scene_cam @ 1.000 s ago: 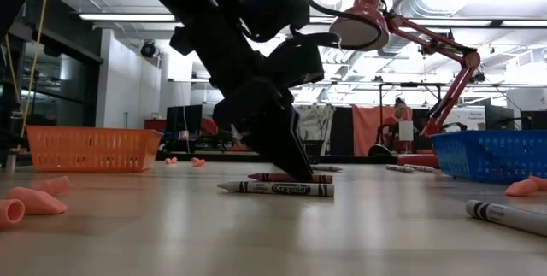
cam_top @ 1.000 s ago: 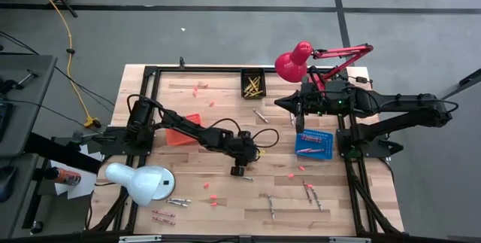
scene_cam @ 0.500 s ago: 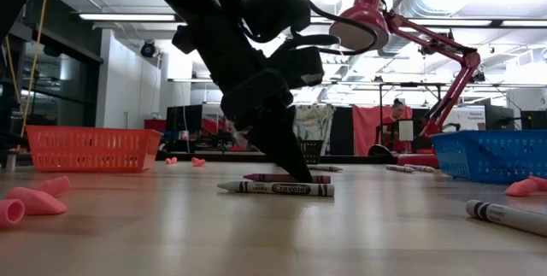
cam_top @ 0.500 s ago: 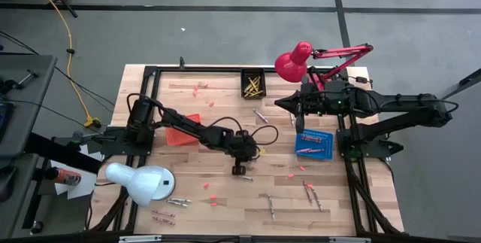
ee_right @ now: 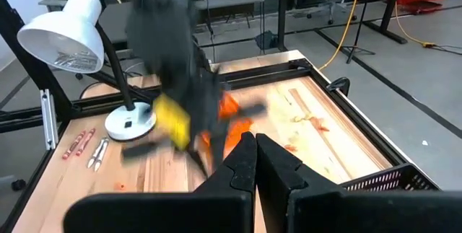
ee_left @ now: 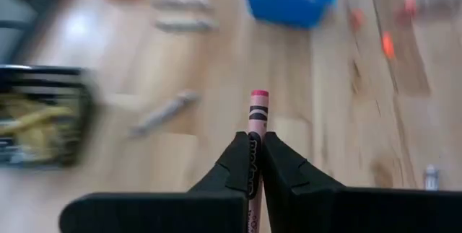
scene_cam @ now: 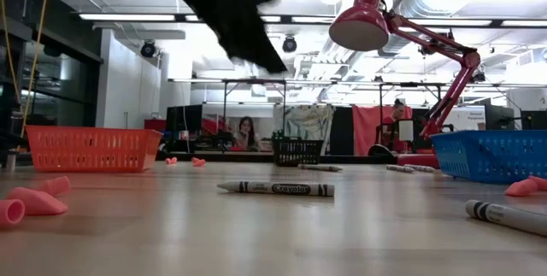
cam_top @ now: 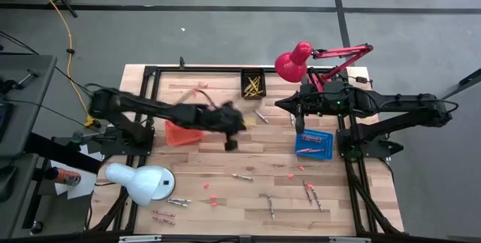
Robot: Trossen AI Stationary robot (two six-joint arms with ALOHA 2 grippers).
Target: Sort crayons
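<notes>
One pink crayon is being carried by the left hand, pinched between its closed fingers with the pink tip sticking out ahead. A second ago this hand was down at the centre of the high view, fingertips on the surface over two crayons; now it is sweeping, blurred, toward the upper middle, just right of the orange basket and left of the black bin of yellow crayons. In the low view the arm is rising out at the top left, and the reddish crayon that lay behind the grey crayon is gone; the grey one is lying alone at centre. The right hand is hanging, fingers pressed together on nothing, at the upper right beside the red lamp, above the blue basket, unchanged.
</notes>
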